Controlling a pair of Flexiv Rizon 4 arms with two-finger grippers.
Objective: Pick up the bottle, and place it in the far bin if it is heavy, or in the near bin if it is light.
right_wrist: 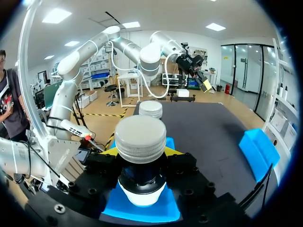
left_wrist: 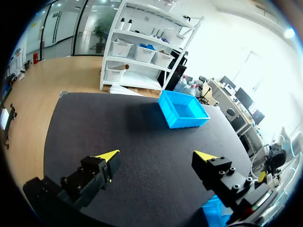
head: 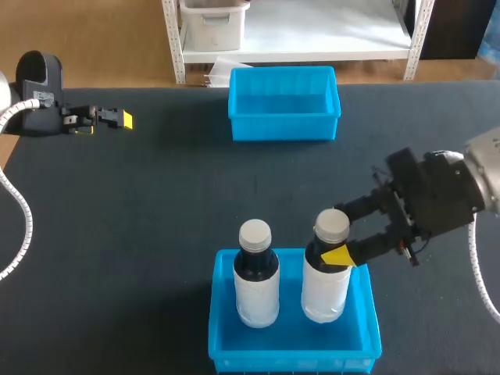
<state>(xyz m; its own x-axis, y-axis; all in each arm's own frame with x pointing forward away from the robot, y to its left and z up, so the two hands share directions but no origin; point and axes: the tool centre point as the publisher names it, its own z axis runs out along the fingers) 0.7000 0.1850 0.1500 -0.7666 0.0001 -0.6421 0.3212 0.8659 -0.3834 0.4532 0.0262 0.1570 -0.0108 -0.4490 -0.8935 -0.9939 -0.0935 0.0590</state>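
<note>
Two bottles stood upright in the near bin (head: 293, 355), and your right arm was stretched in low from the right side of the table (head: 156, 195), wrist level, fingers pointing across at the bottle closer to it. The right gripper (head: 338, 233) was pinching that bottle (head: 326, 293) at the neck, just under the grey cap. One yellow tip was pressed to its front shoulder and the other finger sat behind it.

From the right wrist you had the same hold. The bottle (right_wrist: 140, 137) sat squarely between the fingers of the right gripper (right_wrist: 140, 153), with a yellow tip tight against each side of the dark neck and the near bin (right_wrist: 142, 213) beneath. Whether its base touched the bin floor could not be told. The second bottle (head: 256, 285) stood just beside it, clear of the fingers.

Your left arm lay well apart at the table's far left corner. The left gripper (left_wrist: 158, 154) was spread wide over the dark mat, holding nothing, with the far bin (left_wrist: 182, 111) ahead of it.
</note>
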